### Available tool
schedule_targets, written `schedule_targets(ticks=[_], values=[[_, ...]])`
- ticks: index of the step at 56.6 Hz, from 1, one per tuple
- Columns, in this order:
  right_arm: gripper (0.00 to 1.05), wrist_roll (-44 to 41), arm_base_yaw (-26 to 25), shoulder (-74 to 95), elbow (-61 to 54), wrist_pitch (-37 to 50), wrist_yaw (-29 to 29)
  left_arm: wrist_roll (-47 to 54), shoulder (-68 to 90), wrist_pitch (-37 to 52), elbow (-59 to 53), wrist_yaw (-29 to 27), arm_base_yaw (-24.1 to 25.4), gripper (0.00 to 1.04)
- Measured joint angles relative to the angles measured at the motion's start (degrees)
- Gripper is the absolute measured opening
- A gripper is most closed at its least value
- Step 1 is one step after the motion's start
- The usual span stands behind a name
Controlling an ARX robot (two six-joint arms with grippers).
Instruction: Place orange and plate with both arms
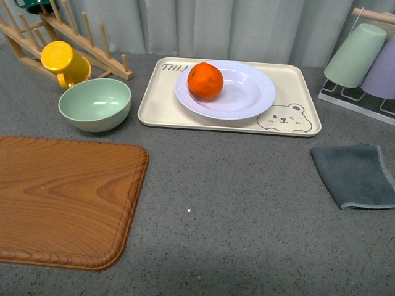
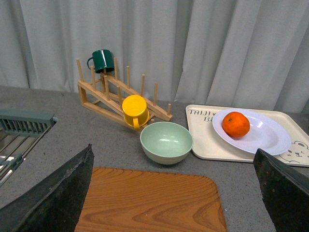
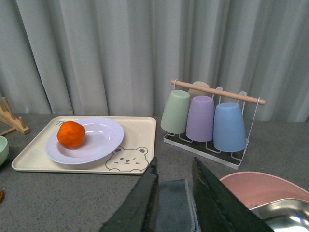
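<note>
Wooden cutting board (image 1: 65,200) lies nearest. Left gripper (image 2: 174,193) has fingers spread wide, holding nothing; beyond it sit a pale green bowl (image 2: 166,142), then the beige bear tray (image 1: 296,86). On it, the white ribbed plate (image 1: 247,92) holds the dimpled bright orange (image 1: 205,81). Right gripper (image 3: 174,193) hangs slightly parted above a grey cloth (image 3: 175,205), well short of the plate.

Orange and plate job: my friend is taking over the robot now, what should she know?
Left gripper: open wide, empty, held back above the wooden board.
Right gripper: jaws a little apart, empty, above the grey cloth.
The orange sits in the plate, and the plate rests on the bear tray.
Whether the placing is done or not yet started can't be told; neither arm touches them.
</note>
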Motion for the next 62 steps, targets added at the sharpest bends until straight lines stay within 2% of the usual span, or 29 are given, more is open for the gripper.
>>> schedule_targets(ticks=[23, 62], values=[[0.97, 0.0, 0.0, 0.0, 0.0, 0.0, 0.0, 0.0, 0.0, 0.0, 0.0, 0.0, 0.0, 0.98], [0.96, 0.0, 0.0, 0.0, 0.0, 0.0, 0.0, 0.0, 0.0, 0.0, 0.0, 0.0, 0.0, 0.98]])
